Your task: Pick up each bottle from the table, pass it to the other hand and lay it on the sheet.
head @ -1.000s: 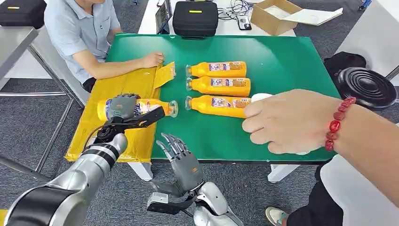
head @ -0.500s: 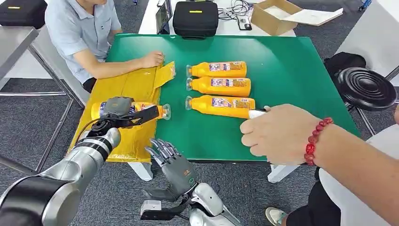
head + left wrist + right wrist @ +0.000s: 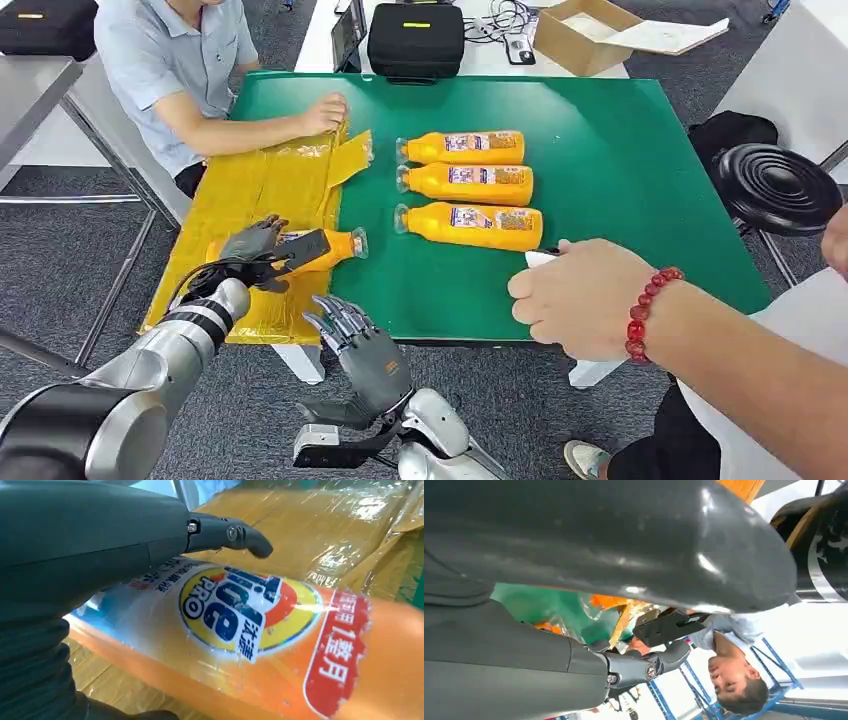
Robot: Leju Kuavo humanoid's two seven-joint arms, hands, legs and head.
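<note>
- My right hand [image 3: 365, 350] is held above table height, just in front of the near edge, fingers spread and holding nothing; I judge it parked after the handover.
- My left hand [image 3: 262, 250] rests on the bottle [image 3: 325, 247] lying on its side on the yellow sheet [image 3: 270, 180], near the sheet's near end, cap toward the green. From the head view the fingers look loosened over the label (the left wrist view shows a finger lifted off the label), so I judge this bottle laid down and about to be released, though I cannot tell if any grip remains.
- A person's hand with a red bead bracelet [image 3: 580, 300] sits at the near edge of the table [image 3: 620, 150], over something white I cannot identify.
- Three more bottles [image 3: 470, 185] lie in a row mid-table, caps toward the sheet, well apart from my hands; I judge them awaiting pickup.
- A seated person's hand [image 3: 325, 112] presses the sheet's far corner, presumably keeping it flat.
- Beyond the far edge: a black case [image 3: 415, 38] and a cardboard box [image 3: 590, 30] on a white table; grey carpet around.
</note>
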